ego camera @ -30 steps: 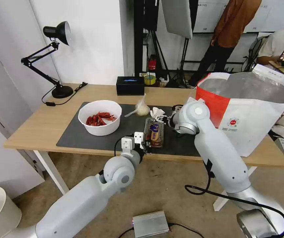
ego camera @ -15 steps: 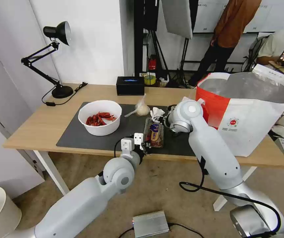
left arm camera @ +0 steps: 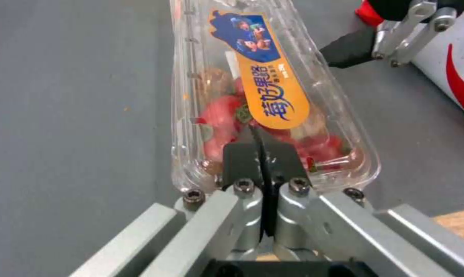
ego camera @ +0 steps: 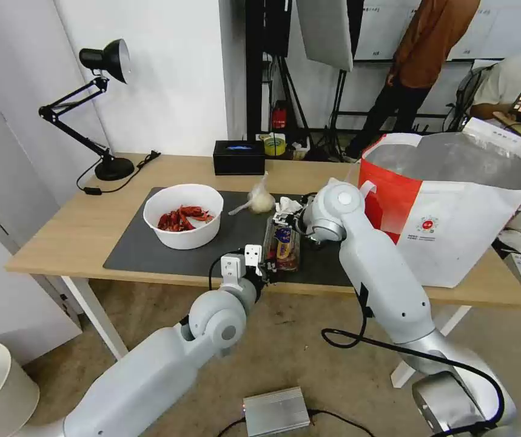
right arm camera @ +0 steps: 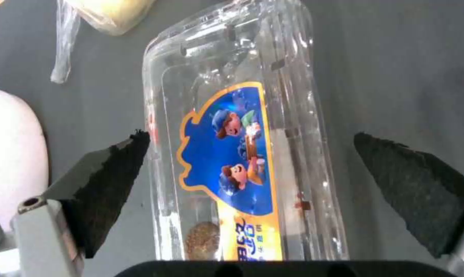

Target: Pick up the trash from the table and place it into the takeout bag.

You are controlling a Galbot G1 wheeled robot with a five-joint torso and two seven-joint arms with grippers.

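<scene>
Left gripper [left arm camera: 262, 154] looks pinched on clamshell box [left arm camera: 257, 96]; right gripper [right arm camera: 252, 192] straddles it, spread wide.

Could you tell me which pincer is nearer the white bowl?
Left. The left pincer sits shut at the clear box's near end, closer to the bowl; the right pincer straddles the box's far end, open.

1. My right arm has swung left along the table; its wrist joint now sits closer to the clamshell box [ego camera: 282, 244] than a second ago.
2. My right gripper [right arm camera: 252, 196] has come over the box's far end, jaws spread wide to either side of it.
</scene>
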